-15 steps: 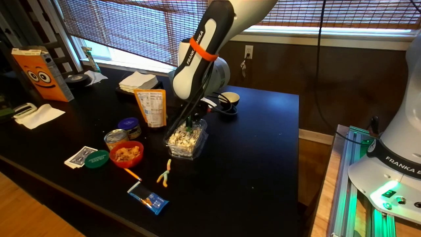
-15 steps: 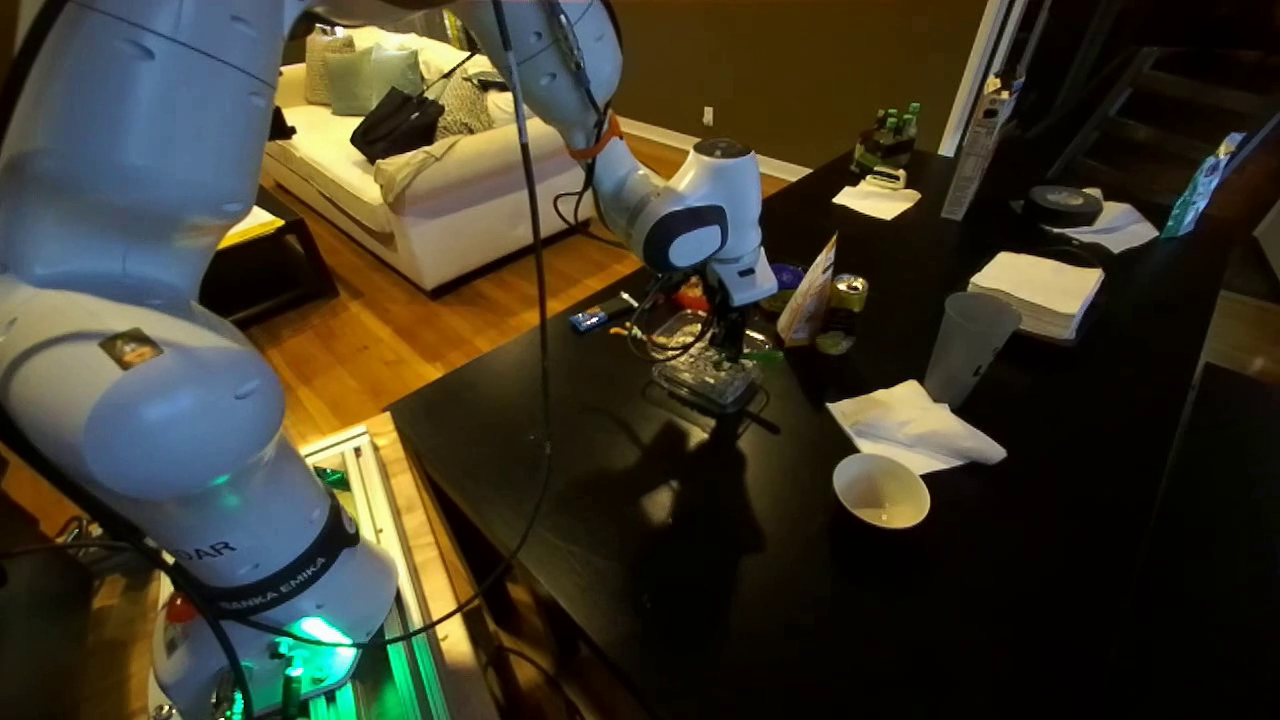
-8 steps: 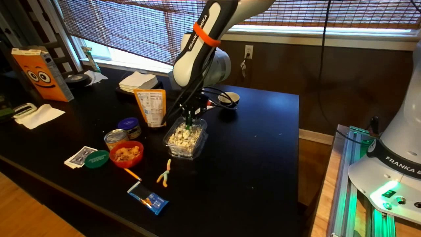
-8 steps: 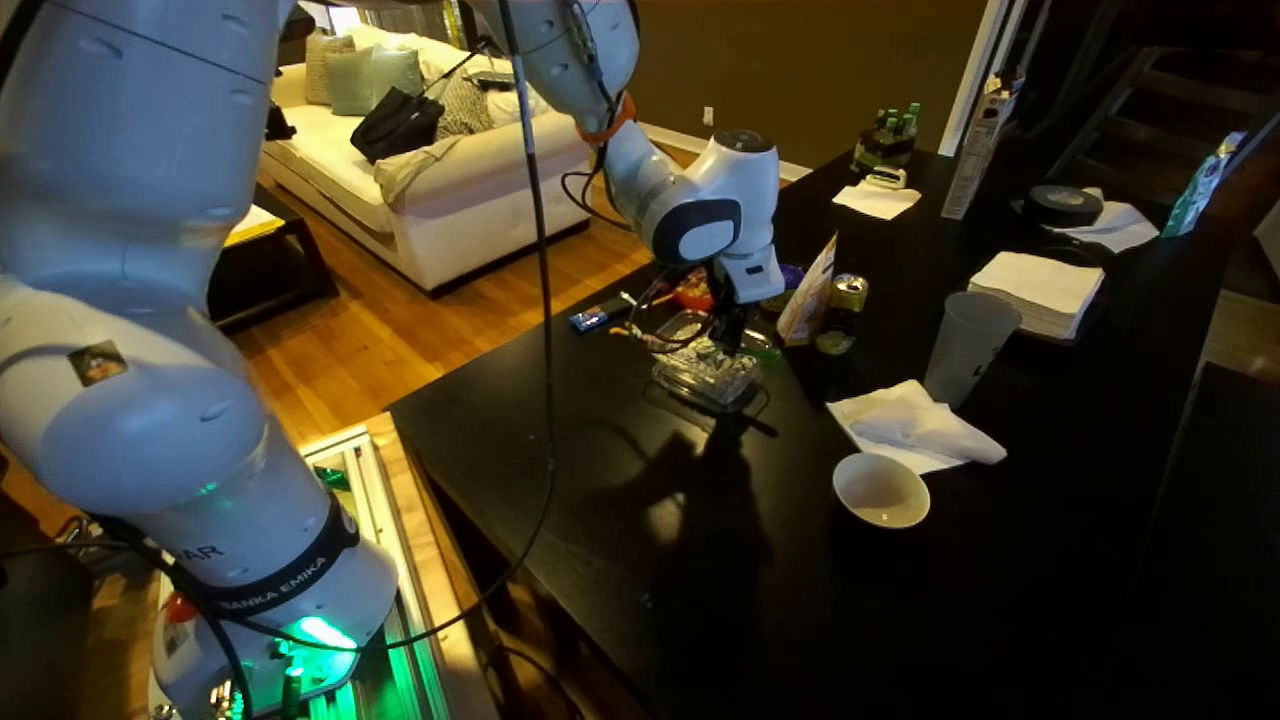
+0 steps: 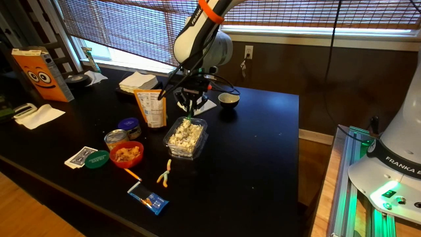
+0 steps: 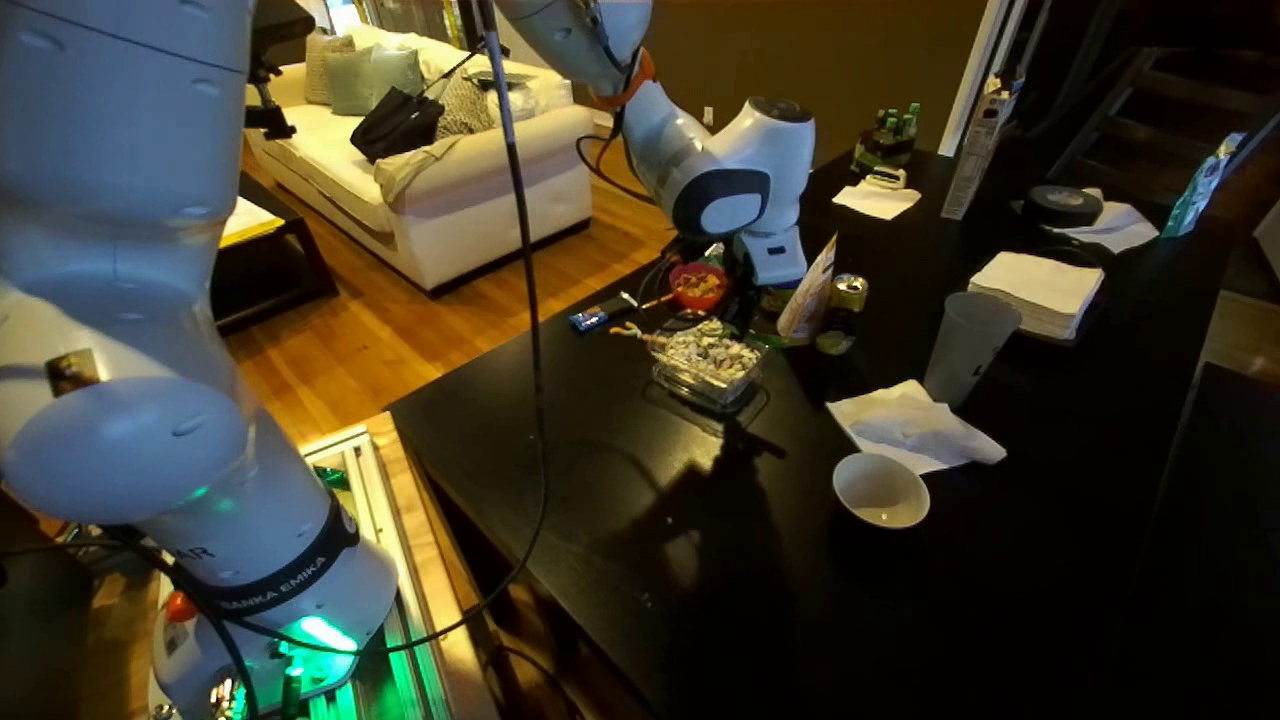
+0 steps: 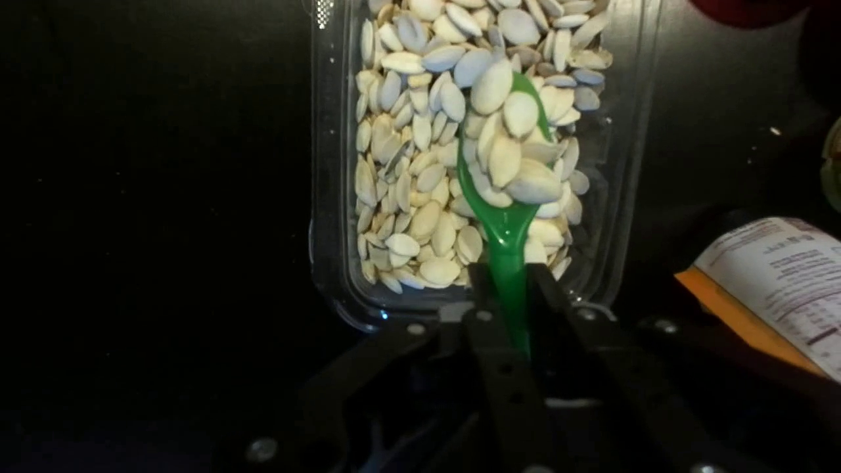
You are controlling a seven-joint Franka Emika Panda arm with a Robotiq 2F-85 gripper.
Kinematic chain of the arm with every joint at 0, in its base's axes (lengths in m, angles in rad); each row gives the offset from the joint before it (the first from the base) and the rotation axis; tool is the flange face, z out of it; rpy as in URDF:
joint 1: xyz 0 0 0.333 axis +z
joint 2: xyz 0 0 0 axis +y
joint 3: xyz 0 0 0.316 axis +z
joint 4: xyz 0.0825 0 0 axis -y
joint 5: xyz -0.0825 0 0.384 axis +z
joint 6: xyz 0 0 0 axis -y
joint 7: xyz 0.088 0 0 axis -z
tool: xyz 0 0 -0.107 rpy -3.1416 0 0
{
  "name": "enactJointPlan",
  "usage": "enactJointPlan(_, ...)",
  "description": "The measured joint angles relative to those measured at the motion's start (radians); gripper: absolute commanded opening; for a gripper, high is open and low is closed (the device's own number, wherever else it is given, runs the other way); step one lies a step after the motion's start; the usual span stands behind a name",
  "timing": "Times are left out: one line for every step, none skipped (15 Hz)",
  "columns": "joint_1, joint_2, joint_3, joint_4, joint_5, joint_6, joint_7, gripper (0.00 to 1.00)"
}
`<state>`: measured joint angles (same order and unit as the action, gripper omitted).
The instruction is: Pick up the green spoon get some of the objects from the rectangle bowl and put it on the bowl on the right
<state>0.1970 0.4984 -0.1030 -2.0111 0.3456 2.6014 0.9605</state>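
Observation:
My gripper (image 7: 509, 272) is shut on the handle of a green spoon (image 7: 506, 226). The spoon's scoop carries a heap of pale seeds (image 7: 506, 157). In the wrist view the spoon is over the clear rectangular container (image 7: 335, 263), which holds many more of these seeds (image 7: 401, 197). In an exterior view the gripper (image 5: 190, 108) is just above the container's far end, with the spoon (image 5: 190, 115) pointing down. In an exterior view the gripper is mostly hidden behind the wrist. A small bowl, pale inside, stands apart in both exterior views (image 5: 229, 102) (image 6: 880, 490).
An upright orange and white pouch (image 5: 152, 108) stands close beside the container. A white napkin (image 6: 915, 425) and a tall cup (image 6: 965, 345) are near the pale bowl. A red bowl (image 5: 139, 158), cans (image 5: 116, 138) and a blue packet (image 5: 149, 199) lie on the container's other side.
My gripper has risen away from the container with the green spoon still held. The spoon has come up out of the seeds.

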Motion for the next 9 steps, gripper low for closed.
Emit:
enactJointPlan(-0.013, -0.009, 0.002, 0.005, 0.0, -0.021, -0.011, 0.04)
enactJointPlan(-0.026, -0.016, 0.006, 0.011, 0.0, -0.044, -0.025, 0.04)
enactJointPlan(-0.039, -0.023, 0.009, 0.018, -0.001, -0.072, -0.042, 0.04)
enactJointPlan(-0.052, -0.029, 0.012, 0.025, -0.002, -0.104, -0.061, 0.04)
enactJointPlan(-0.064, -0.035, 0.012, 0.033, -0.006, -0.135, -0.08, 0.04)
enactJointPlan(-0.076, -0.04, 0.011, 0.039, -0.02, -0.156, -0.097, 0.16)
enactJointPlan(-0.083, -0.043, 0.011, 0.041, -0.022, -0.159, -0.1, 0.16)
enactJointPlan(-0.086, -0.042, 0.012, 0.041, -0.022, -0.159, -0.1, 0.16)
enactJointPlan(-0.086, -0.04, 0.014, 0.041, -0.022, -0.159, -0.099, 0.16)
